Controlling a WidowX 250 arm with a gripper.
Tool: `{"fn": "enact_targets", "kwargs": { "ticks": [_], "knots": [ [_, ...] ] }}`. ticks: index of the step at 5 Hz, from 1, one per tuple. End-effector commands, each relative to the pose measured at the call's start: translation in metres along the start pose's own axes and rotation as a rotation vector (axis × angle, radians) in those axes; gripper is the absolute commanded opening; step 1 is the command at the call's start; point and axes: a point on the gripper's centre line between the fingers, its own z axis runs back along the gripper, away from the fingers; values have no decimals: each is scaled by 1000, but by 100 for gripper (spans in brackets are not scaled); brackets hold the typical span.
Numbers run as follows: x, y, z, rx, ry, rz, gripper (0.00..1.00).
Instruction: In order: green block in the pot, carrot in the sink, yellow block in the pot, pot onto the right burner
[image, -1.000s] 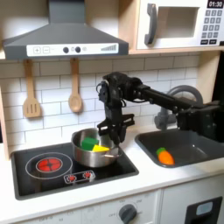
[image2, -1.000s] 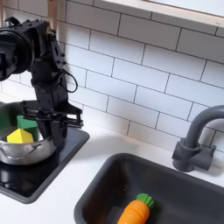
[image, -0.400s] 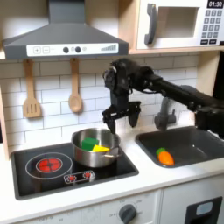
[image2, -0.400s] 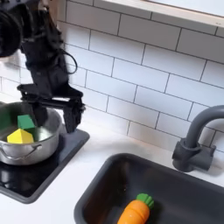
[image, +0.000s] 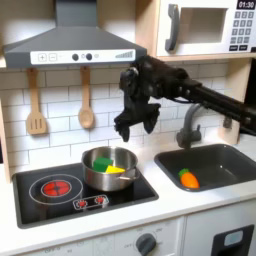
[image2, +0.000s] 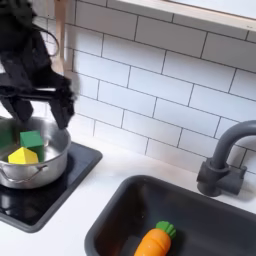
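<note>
The silver pot (image: 108, 172) (image2: 30, 168) stands on the right half of the black cooktop (image: 60, 200), so the right burner is hidden. Inside the pot lie the green block (image: 101, 162) (image2: 32, 140) and the yellow block (image: 116, 169) (image2: 21, 155), side by side. The orange carrot (image: 188, 179) (image2: 153, 241) lies in the dark grey sink (image: 222, 158) (image2: 205, 215). My gripper (image: 135, 125) (image2: 38, 108) hangs open above the pot with its fingers spread and nothing between them.
A red spiral burner (image: 55, 187) glows on the cooktop's left half in the first exterior view. The arched faucet (image: 188, 125) (image2: 225, 160) rises behind the sink. Two wooden utensils (image: 36, 115) hang on the tiled wall under the range hood (image: 75, 45).
My gripper has risen from the pot's rim to well above it, and has opened. The pot, both blocks and the carrot have stayed put.
</note>
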Motion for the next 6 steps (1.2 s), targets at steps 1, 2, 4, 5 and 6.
{"fn": "enact_targets", "kwargs": {
  "ticks": [1, 2, 4, 5, 6],
  "knots": [
    [5, -1, 51, -27, -268, 12, 100],
    [3, -9, 67, -38, -363, -20, 100],
    [0, -12, 82, -45, -402, -28, 100],
    [0, -11, 83, -44, -402, -29, 100],
    [0, -11, 83, -44, -402, -29, 100]
  ]
}}
